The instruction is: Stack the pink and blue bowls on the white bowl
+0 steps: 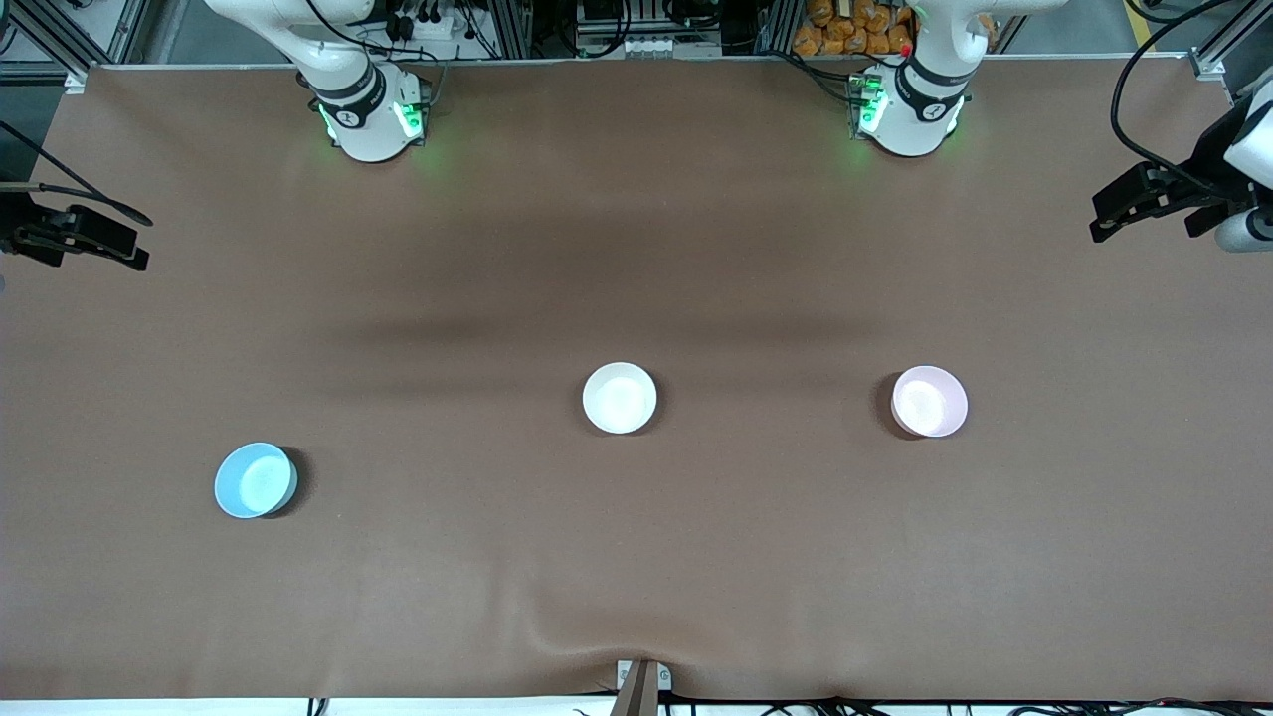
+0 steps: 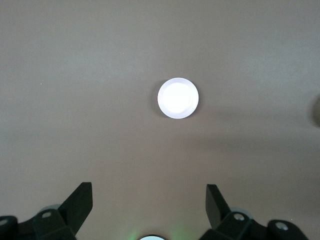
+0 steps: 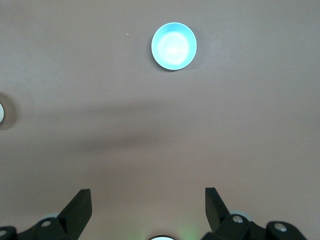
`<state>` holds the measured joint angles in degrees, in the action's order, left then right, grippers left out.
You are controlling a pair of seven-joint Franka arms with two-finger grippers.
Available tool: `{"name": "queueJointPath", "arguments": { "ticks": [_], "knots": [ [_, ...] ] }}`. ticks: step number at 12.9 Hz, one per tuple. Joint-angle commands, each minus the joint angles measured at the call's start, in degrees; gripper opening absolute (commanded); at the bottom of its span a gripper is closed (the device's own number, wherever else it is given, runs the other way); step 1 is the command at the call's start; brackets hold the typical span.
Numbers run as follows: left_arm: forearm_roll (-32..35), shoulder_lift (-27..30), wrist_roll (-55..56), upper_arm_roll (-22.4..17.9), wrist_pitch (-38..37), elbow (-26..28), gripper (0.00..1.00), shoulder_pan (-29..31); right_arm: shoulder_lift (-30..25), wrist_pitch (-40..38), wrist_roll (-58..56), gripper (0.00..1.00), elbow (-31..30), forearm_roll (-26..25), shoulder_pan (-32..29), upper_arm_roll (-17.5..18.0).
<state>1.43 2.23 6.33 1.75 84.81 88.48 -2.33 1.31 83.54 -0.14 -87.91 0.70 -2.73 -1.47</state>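
The white bowl [image 1: 619, 398] stands upright mid-table. The pale pink bowl [image 1: 929, 401] stands beside it toward the left arm's end, and also shows in the left wrist view [image 2: 178, 98]. The light blue bowl [image 1: 256, 480] stands toward the right arm's end, a little nearer the front camera, and also shows in the right wrist view [image 3: 174, 45]. All three bowls are empty and apart. My left gripper [image 1: 1099, 214] [image 2: 149, 192] is open and empty, high over the left arm's end of the table. My right gripper [image 1: 144, 242] [image 3: 148, 196] is open and empty, high over the right arm's end.
The table [image 1: 636, 249] is covered by a brown cloth with a small bump at its front edge [image 1: 641, 661]. A sliver of the white bowl [image 3: 1, 112] shows at the edge of the right wrist view. Both arm bases stand along the back edge.
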Motion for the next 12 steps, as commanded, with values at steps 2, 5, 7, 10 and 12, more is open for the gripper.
{"name": "queueJointPath", "arguments": {
  "ticks": [2, 5, 7, 10, 12],
  "knots": [
    [-0.2, -0.6, -1.0, 0.2, -0.2, -0.8, 1.00, 0.1, -0.5, 0.0, 0.6, 1.00, -0.4, -1.0, 0.6, -0.4],
    [-0.3, -0.6, -1.0, 0.2, 0.4, -0.8, 1.00, -0.1, -0.4, 0.1, 0.6, 1.00, -0.5, -1.0, 0.6, -0.4],
    [-0.3, -0.3, -0.9, 0.4, 0.4, -0.9, 1.00, -0.4, -0.3, 0.3, 0.6, 1.00, -0.6, -1.0, 0.7, -0.4],
    [-0.6, 0.0, -0.6, 2.1, 0.4, -1.4, 1.00, -0.3, -0.4, 0.1, 0.6, 1.00, -0.9, -1.0, 0.6, -0.4],
    [-2.7, 0.3, -0.3, 3.5, 0.4, -1.9, 1.00, -0.1, -0.4, 0.0, 0.6, 1.00, -0.9, -1.0, 0.7, -0.4]
  ]
}}
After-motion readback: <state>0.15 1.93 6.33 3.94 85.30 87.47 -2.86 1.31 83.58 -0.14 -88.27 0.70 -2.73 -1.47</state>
